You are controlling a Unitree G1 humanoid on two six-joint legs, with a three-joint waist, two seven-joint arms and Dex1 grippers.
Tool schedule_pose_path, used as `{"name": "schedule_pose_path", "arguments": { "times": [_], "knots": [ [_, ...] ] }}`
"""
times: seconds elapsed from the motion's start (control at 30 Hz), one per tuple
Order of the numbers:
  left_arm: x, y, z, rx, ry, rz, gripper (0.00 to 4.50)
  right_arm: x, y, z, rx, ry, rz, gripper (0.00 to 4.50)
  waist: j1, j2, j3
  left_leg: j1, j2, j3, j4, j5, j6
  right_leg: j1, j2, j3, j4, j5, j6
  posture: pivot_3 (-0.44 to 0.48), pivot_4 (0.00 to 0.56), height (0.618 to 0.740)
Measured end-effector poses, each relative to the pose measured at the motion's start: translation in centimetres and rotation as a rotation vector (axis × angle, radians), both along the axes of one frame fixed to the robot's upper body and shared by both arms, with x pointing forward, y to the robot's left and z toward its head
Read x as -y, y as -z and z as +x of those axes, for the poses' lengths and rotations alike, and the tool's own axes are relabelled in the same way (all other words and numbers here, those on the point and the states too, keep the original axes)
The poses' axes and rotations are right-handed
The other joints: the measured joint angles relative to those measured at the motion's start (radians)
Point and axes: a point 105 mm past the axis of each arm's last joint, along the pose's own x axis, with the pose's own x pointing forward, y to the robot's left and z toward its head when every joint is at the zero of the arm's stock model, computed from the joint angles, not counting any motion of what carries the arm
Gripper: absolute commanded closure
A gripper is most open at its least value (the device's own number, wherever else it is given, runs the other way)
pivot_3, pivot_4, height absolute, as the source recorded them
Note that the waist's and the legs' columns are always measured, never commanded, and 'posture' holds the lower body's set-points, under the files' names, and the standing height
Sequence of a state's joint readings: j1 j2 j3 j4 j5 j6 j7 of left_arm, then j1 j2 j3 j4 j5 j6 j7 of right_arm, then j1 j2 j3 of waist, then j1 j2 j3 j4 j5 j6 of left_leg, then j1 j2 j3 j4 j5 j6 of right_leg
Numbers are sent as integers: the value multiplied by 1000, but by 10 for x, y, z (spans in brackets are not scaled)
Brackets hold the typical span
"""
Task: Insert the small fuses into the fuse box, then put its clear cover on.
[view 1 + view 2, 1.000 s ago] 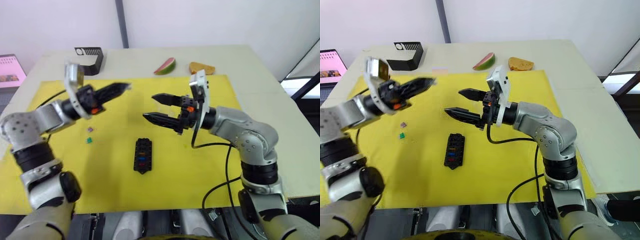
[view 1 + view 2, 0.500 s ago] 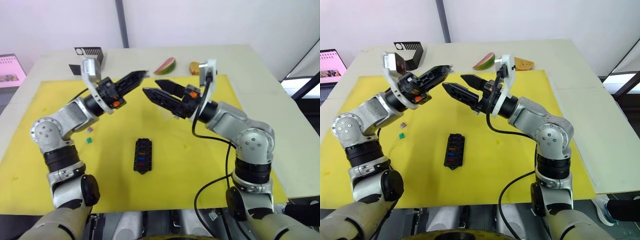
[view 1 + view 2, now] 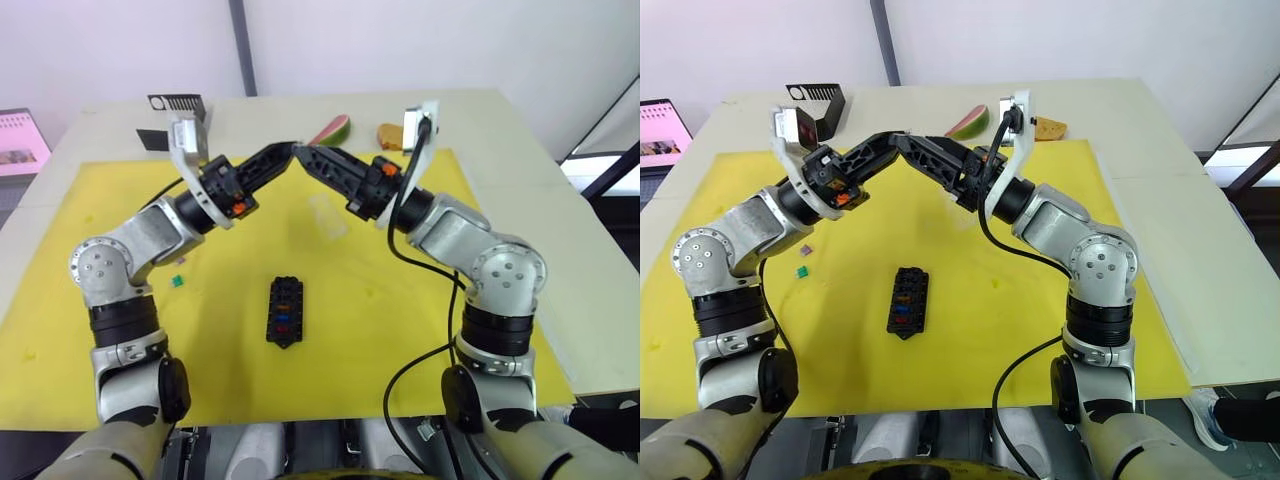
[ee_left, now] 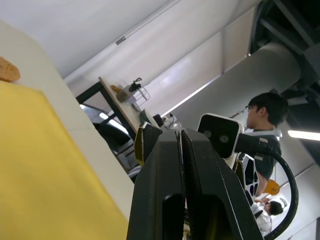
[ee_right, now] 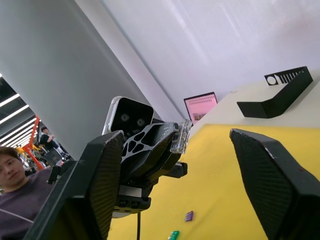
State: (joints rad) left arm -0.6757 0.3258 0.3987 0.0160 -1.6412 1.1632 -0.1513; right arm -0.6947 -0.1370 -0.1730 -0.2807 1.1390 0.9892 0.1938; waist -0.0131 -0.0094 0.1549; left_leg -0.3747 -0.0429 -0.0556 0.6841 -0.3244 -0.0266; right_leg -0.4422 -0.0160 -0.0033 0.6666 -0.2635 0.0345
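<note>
A yellow mat covers the pale surface. Above its far half the left hand is clamped on a small clear fuse, meeting the right hand, whose fingers are spread apart around it. The fuse box lies on the mat nearer the robot, with purple and green fuses loose to its left.

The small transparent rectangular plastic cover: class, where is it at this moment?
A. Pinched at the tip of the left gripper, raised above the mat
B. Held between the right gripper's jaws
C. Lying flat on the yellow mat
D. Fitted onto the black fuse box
C. The small transparent rectangular plastic cover lies flat on the yellow mat; the right wrist view shows a small clear fuse pinched at the tip of the left gripper, while the right gripper stands open around it with its jaws wide apart.
</note>
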Motion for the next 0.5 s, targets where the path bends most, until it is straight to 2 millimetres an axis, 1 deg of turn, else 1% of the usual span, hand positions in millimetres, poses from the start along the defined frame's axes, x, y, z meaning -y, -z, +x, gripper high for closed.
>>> {"name": "schedule_pose_path", "arguments": {
  "times": [0.23,0.33,0.5],
  "knots": [
    [2,-1,0,4,6,6,4500,0,0,0,5,0,-7,705,0,0,0,0,0,0,0,0,0,0,0,0,0,0,0,0,150,740],
    [0,-3,-1,10,5,-5,4500,0,-1,0,6,4,-4,1498,0,0,0,0,0,0,0,0,0,0,0,0,0,0,0,0,150,740],
    [3,-2,-1,12,15,3,4500,0,-1,0,4,4,-3,1498,0,0,0,0,0,0,0,0,0,0,0,0,0,0,0,0,150,740]
  ]
}}
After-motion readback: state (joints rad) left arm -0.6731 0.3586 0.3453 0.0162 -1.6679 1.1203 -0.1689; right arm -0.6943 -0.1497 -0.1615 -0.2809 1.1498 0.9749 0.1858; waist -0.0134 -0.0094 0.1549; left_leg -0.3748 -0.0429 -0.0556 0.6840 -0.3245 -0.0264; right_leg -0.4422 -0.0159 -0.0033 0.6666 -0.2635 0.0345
